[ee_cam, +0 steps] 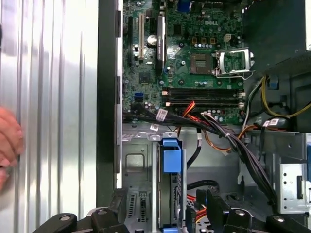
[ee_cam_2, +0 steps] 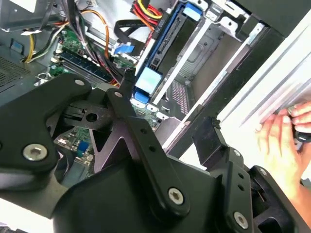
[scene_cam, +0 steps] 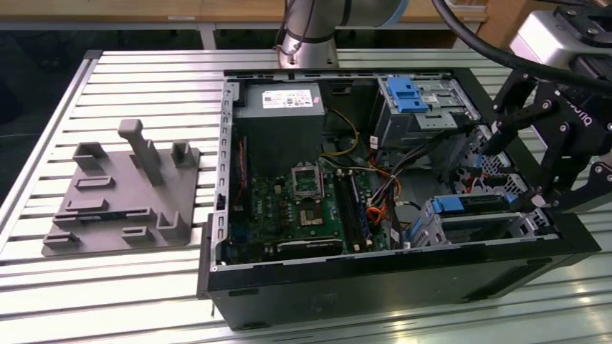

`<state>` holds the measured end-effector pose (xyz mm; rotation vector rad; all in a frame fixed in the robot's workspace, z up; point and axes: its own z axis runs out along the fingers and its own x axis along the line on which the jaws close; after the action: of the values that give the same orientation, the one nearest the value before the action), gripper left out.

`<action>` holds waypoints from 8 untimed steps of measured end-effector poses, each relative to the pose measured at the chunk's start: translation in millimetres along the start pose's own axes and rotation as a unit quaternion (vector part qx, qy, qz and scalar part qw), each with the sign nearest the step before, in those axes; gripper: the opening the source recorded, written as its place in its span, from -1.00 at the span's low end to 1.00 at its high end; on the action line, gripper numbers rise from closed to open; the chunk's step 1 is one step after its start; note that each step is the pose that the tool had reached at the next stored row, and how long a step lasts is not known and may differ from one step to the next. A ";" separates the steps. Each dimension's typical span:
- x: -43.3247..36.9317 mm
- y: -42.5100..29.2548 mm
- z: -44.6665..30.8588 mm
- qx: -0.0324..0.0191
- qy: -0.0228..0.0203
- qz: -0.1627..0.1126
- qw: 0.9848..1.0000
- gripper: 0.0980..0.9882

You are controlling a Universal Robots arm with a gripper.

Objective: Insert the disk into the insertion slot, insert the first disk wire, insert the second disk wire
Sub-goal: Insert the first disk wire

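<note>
The robot's hand (ee_cam: 167,205) hangs spread above an open computer case (scene_cam: 383,283) on the slatted tabletop (scene_cam: 143,72), one finger on each side of the disk (ee_cam: 170,160). The blue-framed disk sits in the insertion slot (ee_cam: 138,167), at the case's four o'clock corner in the exterior view, with loose cables nearby.

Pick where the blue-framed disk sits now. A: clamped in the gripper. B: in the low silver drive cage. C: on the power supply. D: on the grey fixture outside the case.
B: in the first wrist view the blue-framed disk lies between the walls of the low silver drive cage.
</note>
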<state>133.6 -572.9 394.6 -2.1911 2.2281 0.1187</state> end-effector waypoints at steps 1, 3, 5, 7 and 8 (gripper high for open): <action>-0.5 -1.1 0.0 0.000 0.005 0.000 1.000 0.46; -2.4 -3.0 0.3 -0.001 0.019 0.001 1.000 0.46; -4.8 -4.6 0.6 -0.001 0.034 0.002 0.999 0.46; -8.3 -6.7 0.8 -0.001 0.044 0.002 0.999 0.46; -11.0 -8.1 1.0 -0.001 0.046 0.002 0.999 0.46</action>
<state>141.9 -562.1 394.0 -2.2371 2.2801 0.0188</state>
